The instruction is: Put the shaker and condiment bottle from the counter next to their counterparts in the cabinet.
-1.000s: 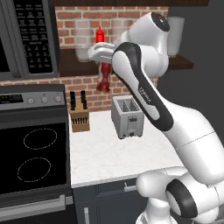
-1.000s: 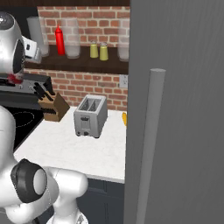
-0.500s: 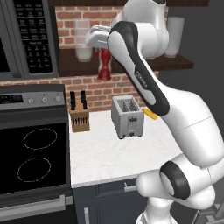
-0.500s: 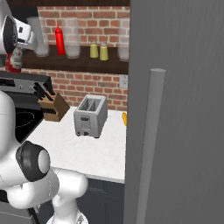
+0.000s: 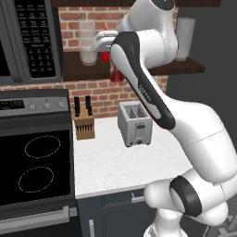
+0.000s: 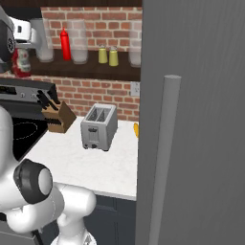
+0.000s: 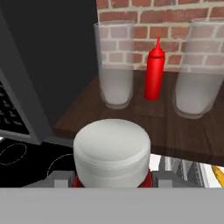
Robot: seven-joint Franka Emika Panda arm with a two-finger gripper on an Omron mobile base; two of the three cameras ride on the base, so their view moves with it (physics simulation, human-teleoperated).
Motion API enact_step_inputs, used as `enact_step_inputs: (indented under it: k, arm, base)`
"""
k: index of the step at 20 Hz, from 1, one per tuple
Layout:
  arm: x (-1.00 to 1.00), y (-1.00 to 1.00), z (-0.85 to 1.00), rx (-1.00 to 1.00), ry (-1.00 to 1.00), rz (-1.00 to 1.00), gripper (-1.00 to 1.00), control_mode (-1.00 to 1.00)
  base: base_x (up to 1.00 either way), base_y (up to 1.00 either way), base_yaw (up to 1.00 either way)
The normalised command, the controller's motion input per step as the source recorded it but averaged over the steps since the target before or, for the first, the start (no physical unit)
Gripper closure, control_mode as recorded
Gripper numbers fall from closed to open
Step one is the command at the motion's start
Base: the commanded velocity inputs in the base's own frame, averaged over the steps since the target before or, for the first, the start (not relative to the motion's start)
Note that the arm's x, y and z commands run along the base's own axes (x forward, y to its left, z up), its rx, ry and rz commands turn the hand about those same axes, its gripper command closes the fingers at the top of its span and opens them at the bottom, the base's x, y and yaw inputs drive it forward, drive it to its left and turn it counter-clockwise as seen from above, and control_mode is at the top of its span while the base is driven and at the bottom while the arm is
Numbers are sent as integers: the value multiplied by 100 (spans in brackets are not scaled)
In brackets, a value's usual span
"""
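The jaws are clamping the condiment bottle (image 7: pixel 112 151) in the air before the cabinet (image 7: pixel 192 131); steering between the two glasses (image 7: pixel 114 65) toward the red squeeze bottle (image 7: pixel 154 72) is risking a knock

Tabletop (image 5: pixel 115 166) white, faintly marbled, smooth. Cabinet (image 7: pixel 175 127) dark matt wood with a rough red brick back; toaster (image 5: pixel 134 124) brushed grey metal. Condiment bottle (image 7: pixel 112 151) cap pale, smooth plastic.

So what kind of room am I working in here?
A home kitchen, by the look of it: a black stovetop beside a white counter holding a toaster and a knife block, with a brick-backed wooden shelf above.
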Motion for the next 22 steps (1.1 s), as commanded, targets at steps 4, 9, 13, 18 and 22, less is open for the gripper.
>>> enact_step_inputs:
  k: [4, 9, 13, 18, 22]
  arm:
    - [0, 0, 0, 0, 0, 0, 100, -100]
    - [16, -19, 0, 0, 0, 0, 100, -100]
    - [25, -27, 0, 0, 0, 0, 100, -100]
    - [27, -21, 0, 0, 0, 0, 100, -100]
    - [35, -9, 0, 2, 0, 0, 100, -100]
  base:
    - [0, 0, 0]
    - [0, 0, 0]
    - [0, 0, 0]
    - [0, 0, 0]
    - [0, 0, 0]
